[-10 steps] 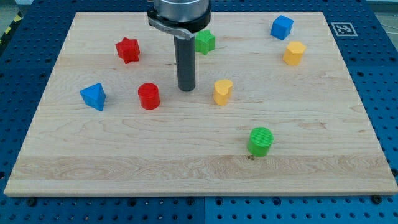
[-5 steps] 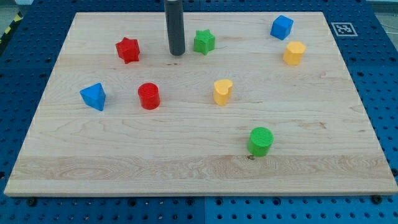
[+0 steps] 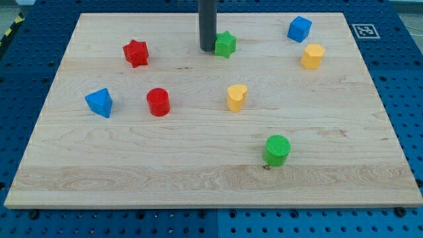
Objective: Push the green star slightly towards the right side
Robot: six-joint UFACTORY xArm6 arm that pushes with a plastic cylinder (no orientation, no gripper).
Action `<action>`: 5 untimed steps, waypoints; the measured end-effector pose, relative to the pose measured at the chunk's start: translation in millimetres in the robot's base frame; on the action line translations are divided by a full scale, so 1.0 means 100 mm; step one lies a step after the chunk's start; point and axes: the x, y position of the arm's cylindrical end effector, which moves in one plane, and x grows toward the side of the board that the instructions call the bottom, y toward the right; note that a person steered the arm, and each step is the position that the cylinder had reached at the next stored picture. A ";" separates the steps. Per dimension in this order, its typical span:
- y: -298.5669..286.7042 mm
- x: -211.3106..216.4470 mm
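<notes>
The green star (image 3: 226, 44) lies on the wooden board (image 3: 211, 192) near the view's top, a little right of centre. My tip (image 3: 207, 49) stands upright right against the star's left side, touching it. The rod rises out of the view's top edge.
A red star (image 3: 135, 53) and a red cylinder (image 3: 158, 102) lie at the left, with a blue triangular block (image 3: 99, 102) further left. A yellow heart-like block (image 3: 236, 97) sits at centre. A blue cube (image 3: 299, 28) and a yellow block (image 3: 312, 56) lie top right. A green cylinder (image 3: 277, 149) lies lower right.
My tip moved from the board's centre up to the star's left, then right against it. The green star has shifted a little to the right.
</notes>
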 end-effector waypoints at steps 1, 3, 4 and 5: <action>0.07 0.00; 0.26 -0.01; 0.21 -0.04; 0.04 -0.05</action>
